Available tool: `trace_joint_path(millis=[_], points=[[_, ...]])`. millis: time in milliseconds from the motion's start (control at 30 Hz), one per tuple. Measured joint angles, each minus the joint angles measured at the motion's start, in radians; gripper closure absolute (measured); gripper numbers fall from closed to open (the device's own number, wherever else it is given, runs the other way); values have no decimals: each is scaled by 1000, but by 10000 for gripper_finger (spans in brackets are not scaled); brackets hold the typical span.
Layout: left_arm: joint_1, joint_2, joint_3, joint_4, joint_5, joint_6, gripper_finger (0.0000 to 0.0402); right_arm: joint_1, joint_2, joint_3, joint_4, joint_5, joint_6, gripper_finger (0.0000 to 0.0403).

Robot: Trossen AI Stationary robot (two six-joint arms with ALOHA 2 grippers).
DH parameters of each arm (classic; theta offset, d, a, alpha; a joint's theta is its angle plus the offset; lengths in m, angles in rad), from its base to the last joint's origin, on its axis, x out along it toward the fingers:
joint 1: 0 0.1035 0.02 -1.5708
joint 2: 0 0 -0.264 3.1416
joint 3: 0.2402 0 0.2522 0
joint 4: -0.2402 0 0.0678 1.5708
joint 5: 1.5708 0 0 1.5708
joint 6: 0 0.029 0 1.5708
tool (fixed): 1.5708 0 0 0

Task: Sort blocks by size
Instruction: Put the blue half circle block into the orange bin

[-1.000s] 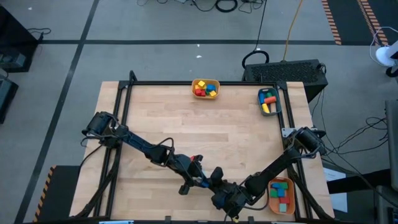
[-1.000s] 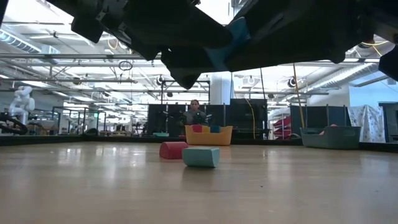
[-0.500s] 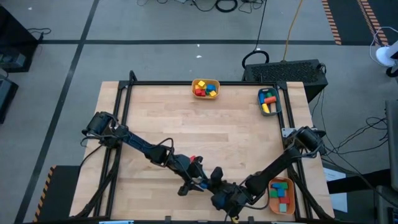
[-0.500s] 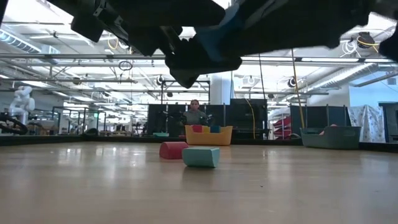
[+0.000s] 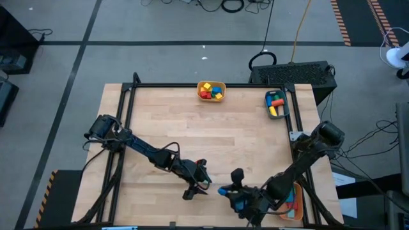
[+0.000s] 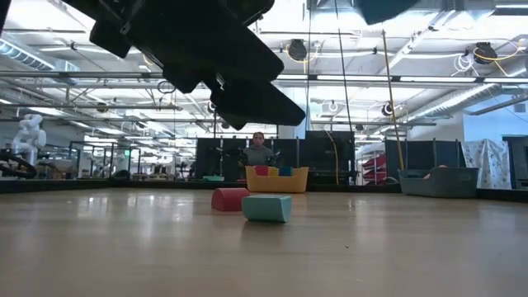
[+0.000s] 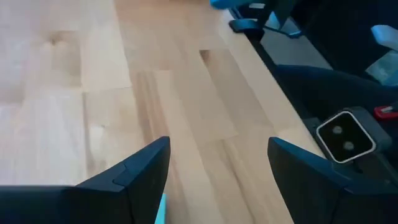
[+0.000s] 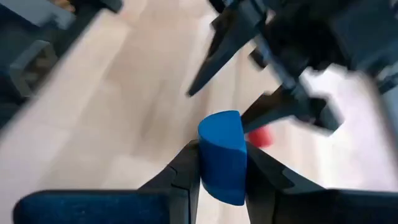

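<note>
My right gripper [image 5: 225,190] is shut on a blue block [image 8: 222,155] with a rounded end, above the table near its front edge. My left gripper [image 5: 202,181] stands open just to the left of it, with bare wood between its fingers [image 7: 217,162]. A red block [image 6: 229,199] and a cyan block [image 6: 266,208] lie flat on the table by the left gripper. The red block [image 8: 261,137] also shows behind the held block in the right wrist view. My right gripper pinches the blue block between its two fingers, on two opposite sides [image 8: 205,171] of its lower part. The rounded end [image 8: 221,121] sticks out past the fingertips. The fingers slant down from the table's right. The block is lifted clear of the table.
A yellow bin [image 5: 211,91] with blocks stands at the far edge, a teal bin [image 5: 276,103] at the far right corner, and an orange bin [image 5: 291,201] at the near right under the right arm. The table's middle is bare wood. A person sits in the room beyond.
A second ago both grippers met at the blue block. My right gripper has since gone up and toward the table's right edge with the block, rolling as it went. My left gripper has stayed in place, without the block.
</note>
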Motion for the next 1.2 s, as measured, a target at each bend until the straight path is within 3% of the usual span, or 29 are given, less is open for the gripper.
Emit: trace_joint_path(millis=[200,333,667,1000,1200], points=[[0,0,0,-52,-96,2,130,20,-74,0,-128,-173,261,328],[2,0,0,-87,-159,2,130,29,-117,0,-226,-349,452,326],[2,0,0,-98,-171,2,129,83,-151,0,-443,-727,890,327],[3,0,-1,-105,-197,1,129,192,-151,0,-520,-1001,1058,327],[3,0,-1,-104,-197,1,129,252,-151,0,-703,-1039,1129,326]])
